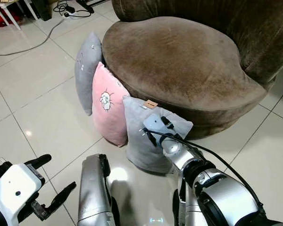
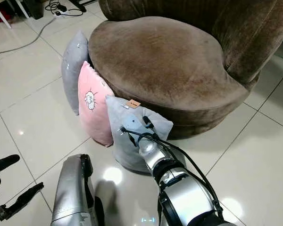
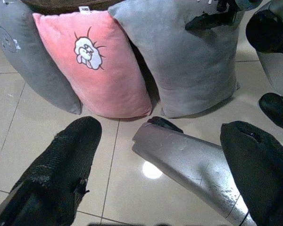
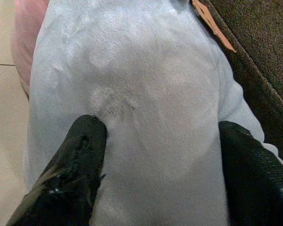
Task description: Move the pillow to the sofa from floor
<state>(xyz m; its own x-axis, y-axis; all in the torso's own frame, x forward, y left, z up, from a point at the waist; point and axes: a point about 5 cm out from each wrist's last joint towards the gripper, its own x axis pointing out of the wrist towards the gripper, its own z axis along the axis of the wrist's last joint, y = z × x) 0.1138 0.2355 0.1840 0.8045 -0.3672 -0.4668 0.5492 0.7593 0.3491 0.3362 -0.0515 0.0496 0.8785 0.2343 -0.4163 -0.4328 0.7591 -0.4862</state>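
Three pillows lean upright on the floor against the brown round sofa (image 1: 179,61): a grey one (image 1: 86,66) farthest, a pink one (image 1: 106,106) with a white cartoon print, and a nearer grey pillow (image 1: 140,146) with a tan tag. My right gripper (image 1: 159,130) is open, and its two black fingers (image 4: 80,155) press against the face of the nearer grey pillow (image 4: 151,94), spread wide on the fabric. My left gripper (image 1: 62,171) hangs open low at the left above the tiles, a little way from the pillows.
White floor tiles (image 1: 42,108) spread to the left and front. A power strip with cables (image 1: 70,12) and white furniture legs (image 1: 12,16) lie at the far left. A silver limb of my own body (image 1: 94,188) stands between the two grippers.
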